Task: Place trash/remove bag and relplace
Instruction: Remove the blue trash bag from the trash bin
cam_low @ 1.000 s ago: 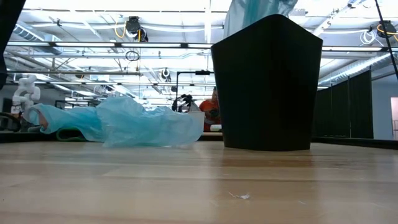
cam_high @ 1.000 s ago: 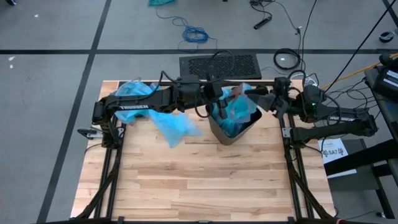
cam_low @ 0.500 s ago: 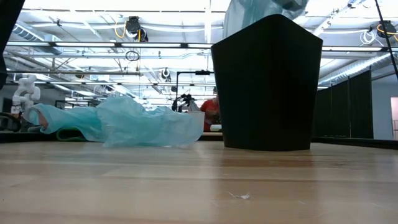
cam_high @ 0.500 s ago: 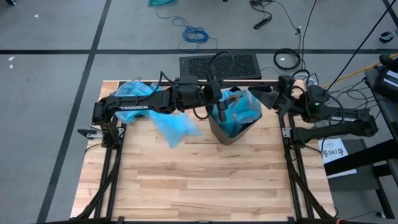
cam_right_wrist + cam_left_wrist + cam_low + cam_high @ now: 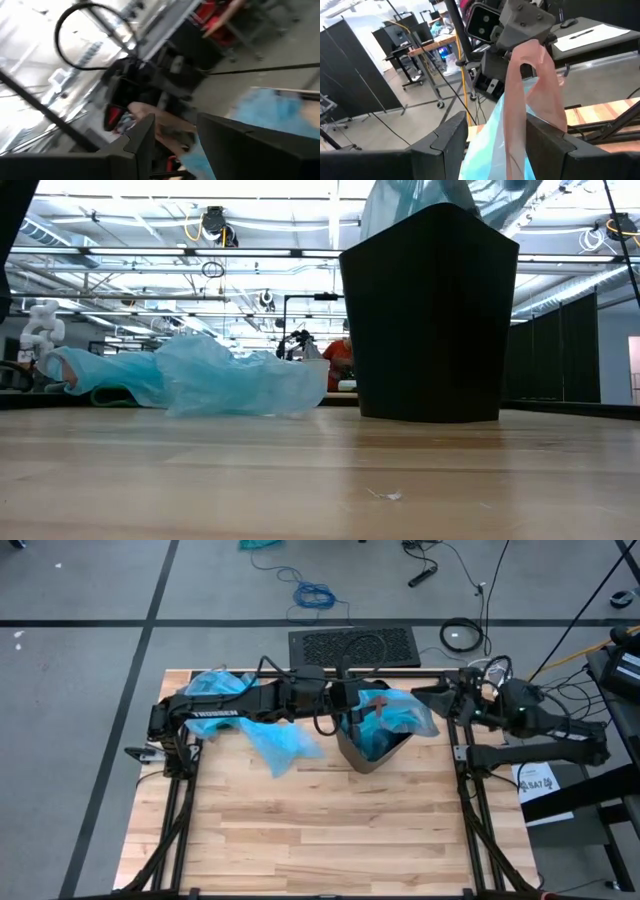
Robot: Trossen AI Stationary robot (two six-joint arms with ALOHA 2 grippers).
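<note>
A dark bin (image 5: 372, 752) stands upright on the wooden table, right of the middle near the far edge; in the low view the bin (image 5: 430, 315) stands right of the middle. A pale blue bag (image 5: 395, 720) with a pink drawstring band (image 5: 380, 706) sits in its mouth, and the bag's top (image 5: 430, 194) rises above the rim. My left gripper (image 5: 352, 708) is over the bin's left rim and my right gripper (image 5: 432, 705) is just past its right rim; both are part open. The trash scraps are hidden. My left gripper is at the bag's mouth on the bin's left side: the pink band (image 5: 516, 125) and blue film (image 5: 487, 137) pass between its two fingers, which come level from the table's left. The band runs on toward the other gripper. My right gripper holds nothing at the right side, pink band (image 5: 165, 131) and blue film (image 5: 200, 157) beyond its fingers, coming level from the table's right. The rim (image 5: 422, 722) is drawn out past the bin's right edge, hanging loose.
Another pale blue bag (image 5: 280, 743) lies crumpled on the table left of the bin, under the left arm; in the low view this bag (image 5: 200, 380) rests flat. More blue film (image 5: 215, 683) sits at the far left corner. A black grille (image 5: 352, 644) lies beyond the far edge.
My right gripper has drawn back toward the table's right edge, and the bag's rim now lies out over and past the bin's right side, so the film spreads wider across the mouth. My left gripper has shifted slightly toward the table's near edge, over the bin. Bin and spare bag have stayed put.
</note>
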